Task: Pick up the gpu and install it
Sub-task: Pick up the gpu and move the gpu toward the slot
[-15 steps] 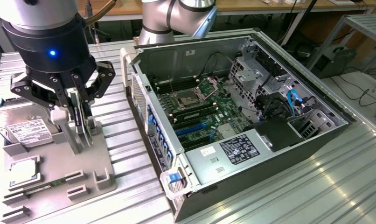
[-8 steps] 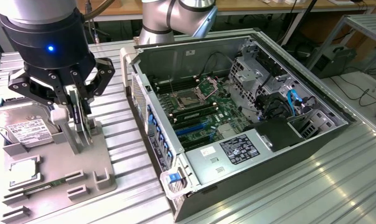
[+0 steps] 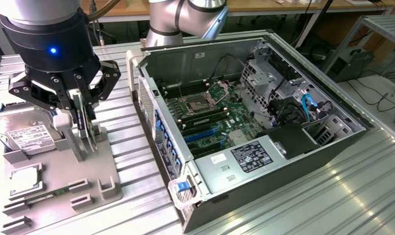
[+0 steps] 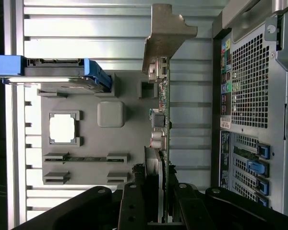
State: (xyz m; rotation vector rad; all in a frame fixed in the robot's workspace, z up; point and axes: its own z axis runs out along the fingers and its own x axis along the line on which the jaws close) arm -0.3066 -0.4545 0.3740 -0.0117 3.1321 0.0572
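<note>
My hand (image 3: 84, 128) is pinching the gpu (image 4: 166, 103), which is standing on edge in the gray holder tray (image 3: 60, 183) on the surface (image 3: 142, 213), beside the hard drive (image 3: 22, 133); the open computer case (image 3: 204, 54) is lying beyond.

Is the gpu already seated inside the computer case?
No: the gpu stands on edge in the gray holder tray, outside the computer case, with the gripper down at it.

light bright and even from overhead | glare in white streaks on the ribbed surface (image 3: 364, 193) | computer case (image 3: 191, 63) dim inside | claw (image 4: 162, 165) in shadow
</note>
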